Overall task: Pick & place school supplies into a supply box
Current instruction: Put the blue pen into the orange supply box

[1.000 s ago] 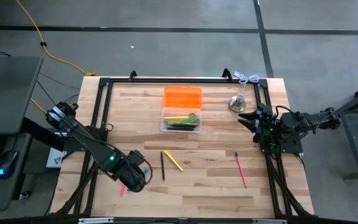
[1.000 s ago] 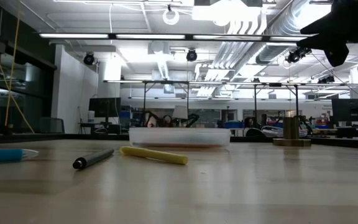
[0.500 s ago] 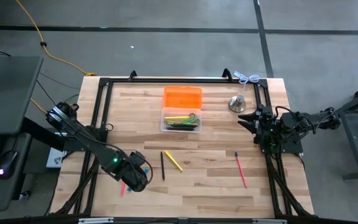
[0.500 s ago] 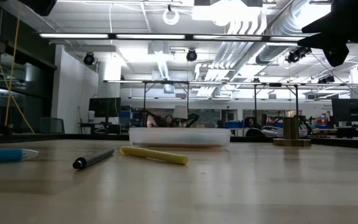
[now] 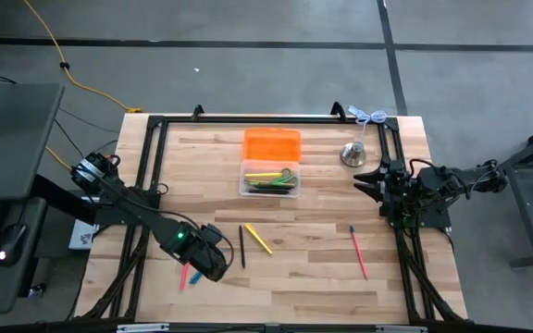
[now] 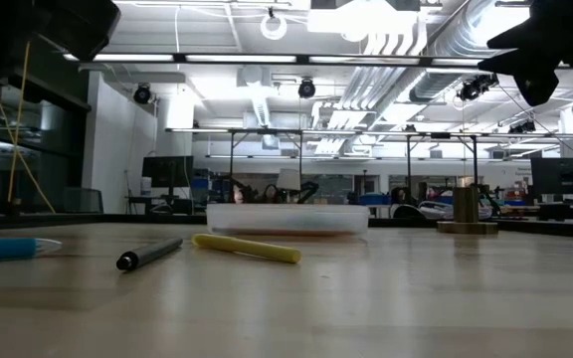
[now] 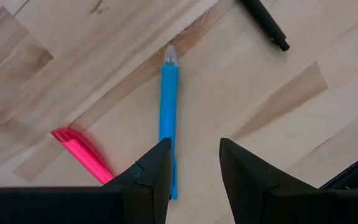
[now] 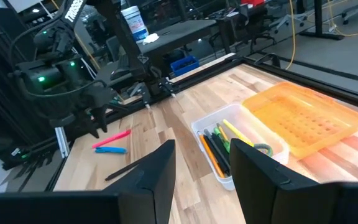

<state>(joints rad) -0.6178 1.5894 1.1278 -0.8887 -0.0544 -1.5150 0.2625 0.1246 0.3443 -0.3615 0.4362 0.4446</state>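
Inside, clear supply box [image 5: 270, 178] holds coloured pens [image 5: 272, 181].

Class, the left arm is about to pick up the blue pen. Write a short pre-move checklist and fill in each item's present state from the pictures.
1. Left gripper open and empty: ok.
2. Left gripper lined up with the blue pen: not yet; the pen runs under the left finger's tip in the left wrist view.
3. Pink pen clear of the grasp: cannot tell; it lies close beside the blue pen.
4. Clear box unblocked from above: ok.
5. Right gripper out of the way: ok; it waits at the table's right edge.
6. Room left in the box: cannot tell.
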